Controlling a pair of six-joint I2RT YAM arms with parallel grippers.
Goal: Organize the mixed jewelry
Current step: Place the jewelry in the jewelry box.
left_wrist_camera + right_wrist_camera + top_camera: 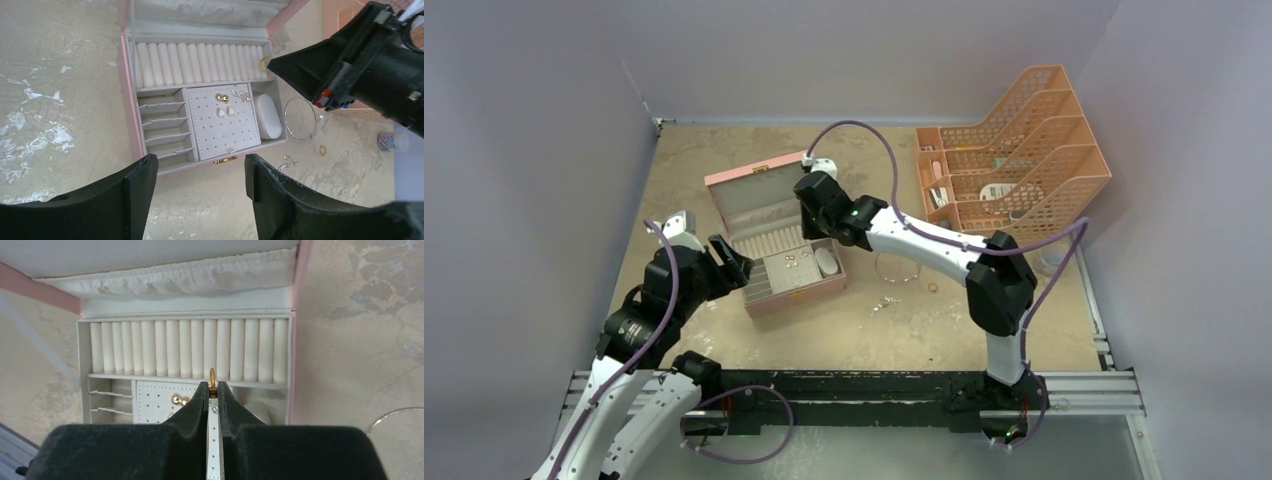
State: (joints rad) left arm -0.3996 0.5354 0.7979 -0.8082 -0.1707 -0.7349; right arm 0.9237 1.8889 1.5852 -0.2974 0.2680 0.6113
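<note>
My right gripper point(212, 386) is shut on a small gold ring point(212, 376) and holds it over the white ring rolls point(190, 355) of the open pink box point(769, 250). The ring also shows at the jaw tips in the left wrist view point(264, 62). My left gripper point(200, 175) is open and empty, high above the table at the box's left side. Gold and silver earrings point(225, 102) sit on the perforated pad. A large wire hoop point(301, 118), another gold ring point(323, 149) and a silvery chain piece point(289, 161) lie on the table right of the box.
An orange mesh file rack point(1014, 160) with stationery bits stands at the back right. A small clear cup point(387, 141) sits just in front of the rack. Grey walls close the left, back and right sides.
</note>
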